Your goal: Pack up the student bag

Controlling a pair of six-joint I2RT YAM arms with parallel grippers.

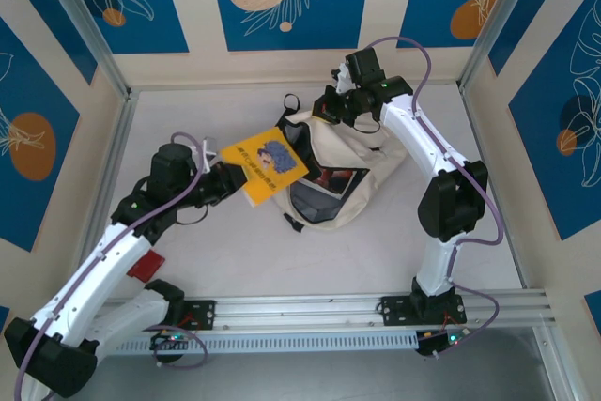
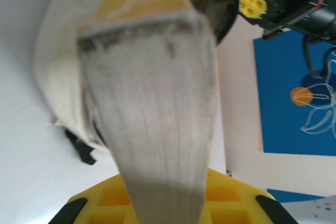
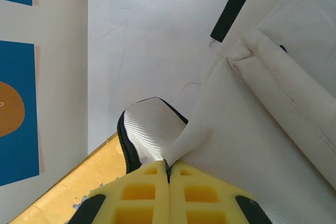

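Note:
The student bag (image 1: 349,161) lies mid-table, cream fabric with black trim, its mouth gaping toward the left. My right gripper (image 1: 331,110) is shut on the bag's upper rim and holds it up; in the right wrist view the fingers (image 3: 169,170) pinch a fold of cream fabric and black zipper edge (image 3: 124,140). My left gripper (image 1: 225,179) is shut on a small yellow book (image 1: 266,163), which points at the bag's opening. From the left wrist view the book's grey page edge (image 2: 152,108) rises between the yellow fingers (image 2: 168,205), with the bag (image 2: 58,72) behind it.
A small red object (image 1: 146,266) lies on the table beside the left arm. An aluminium rail (image 1: 310,312) runs along the near edge. Cream walls with blue panels (image 1: 526,16) enclose the table on three sides. A black strap (image 3: 236,1) trails behind the bag.

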